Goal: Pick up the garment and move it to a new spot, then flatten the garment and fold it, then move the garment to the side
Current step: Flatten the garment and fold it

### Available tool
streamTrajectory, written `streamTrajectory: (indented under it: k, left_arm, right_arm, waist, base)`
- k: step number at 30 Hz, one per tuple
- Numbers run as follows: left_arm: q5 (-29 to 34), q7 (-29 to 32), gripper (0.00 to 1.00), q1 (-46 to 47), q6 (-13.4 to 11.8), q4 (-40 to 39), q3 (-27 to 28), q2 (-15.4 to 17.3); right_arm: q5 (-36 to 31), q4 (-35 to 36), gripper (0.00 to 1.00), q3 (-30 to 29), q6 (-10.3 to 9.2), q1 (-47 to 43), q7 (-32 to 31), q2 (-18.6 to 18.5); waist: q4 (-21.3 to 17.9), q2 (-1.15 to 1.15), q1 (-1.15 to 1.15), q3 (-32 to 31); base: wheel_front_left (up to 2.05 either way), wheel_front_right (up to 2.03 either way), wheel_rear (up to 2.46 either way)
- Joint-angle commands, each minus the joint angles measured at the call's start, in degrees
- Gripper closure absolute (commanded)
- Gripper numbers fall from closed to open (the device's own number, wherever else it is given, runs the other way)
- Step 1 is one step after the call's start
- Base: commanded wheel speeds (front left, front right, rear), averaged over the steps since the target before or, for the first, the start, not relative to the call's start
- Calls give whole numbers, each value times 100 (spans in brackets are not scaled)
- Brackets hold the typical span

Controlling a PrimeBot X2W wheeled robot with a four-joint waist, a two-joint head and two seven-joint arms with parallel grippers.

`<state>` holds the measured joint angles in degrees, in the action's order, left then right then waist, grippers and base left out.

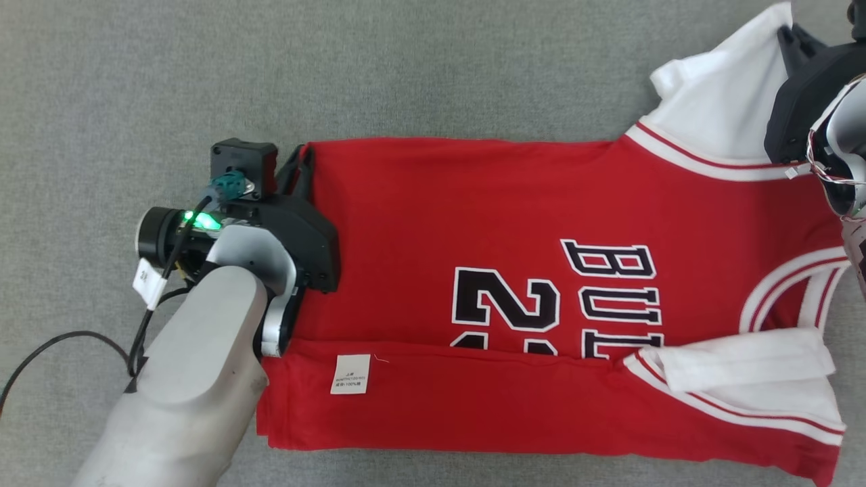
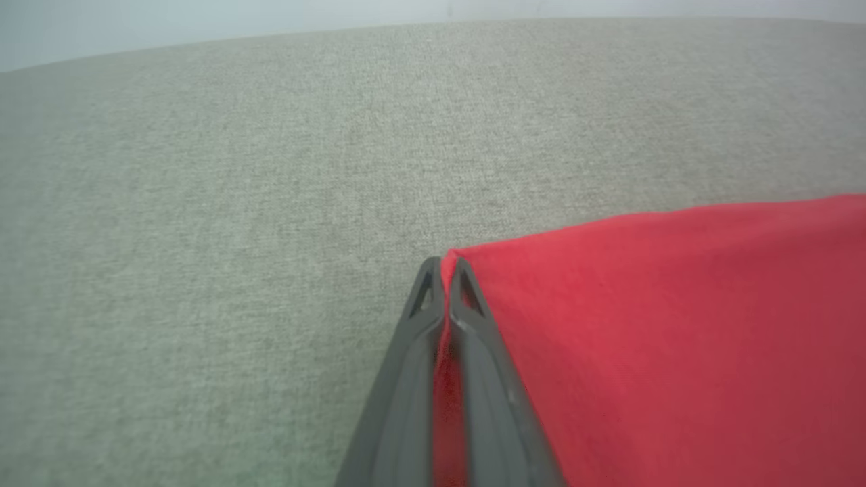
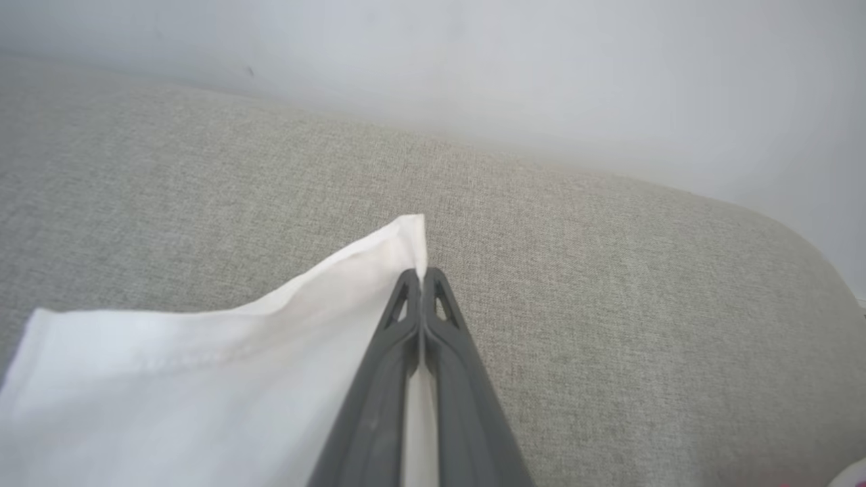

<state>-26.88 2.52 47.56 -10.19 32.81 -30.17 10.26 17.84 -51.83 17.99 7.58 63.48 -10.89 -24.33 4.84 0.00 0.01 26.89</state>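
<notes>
The garment [image 1: 473, 223] is a red basketball jersey with white sleeves, black lettering and a number, spread across the grey surface with its near long edge folded over. My left gripper [image 1: 306, 154] is shut on the jersey's far left hem corner; in the left wrist view red cloth [image 2: 643, 325] is pinched between the closed fingers [image 2: 443, 267]. My right gripper [image 1: 788, 34] is shut on the far white sleeve [image 1: 724, 101] at the upper right; in the right wrist view the white sleeve corner [image 3: 379, 257] sits between the closed fingers [image 3: 421, 274].
A grey fabric surface [image 1: 203, 67] lies under and around the jersey. A white care label [image 1: 350, 373] shows on the folded-over near edge. A black cable [image 1: 61, 341] trails at the lower left beside my left forearm [image 1: 189, 379]. A pale wall [image 3: 541, 67] rises beyond the surface's edge.
</notes>
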Motion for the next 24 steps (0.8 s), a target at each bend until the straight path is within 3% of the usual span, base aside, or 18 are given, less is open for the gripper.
streamTrajectory:
  k: [1,12,24]
  left_arm:
    - [48,-60,100,-74,-44,63,44,83]
    - [1,-485,100,-442,-47,171,76,284]
    - [49,-735,100,-1588,-192,-318,-118,614]
  right_arm:
    - [-46,-8,100,-56,-20,-13,155,26]
    - [302,263,100,-282,-19,-927,1018,208]
    - [908,1346,100,-170,-19,-2827,636,149]
  waist:
    - [-65,0,-1,-133]
    - [-346,0,-1,-881]
    - [-741,0,-1,-1644]
  base:
    - [0,0,0]
    - [0,0,0]
    - [0,0,0]
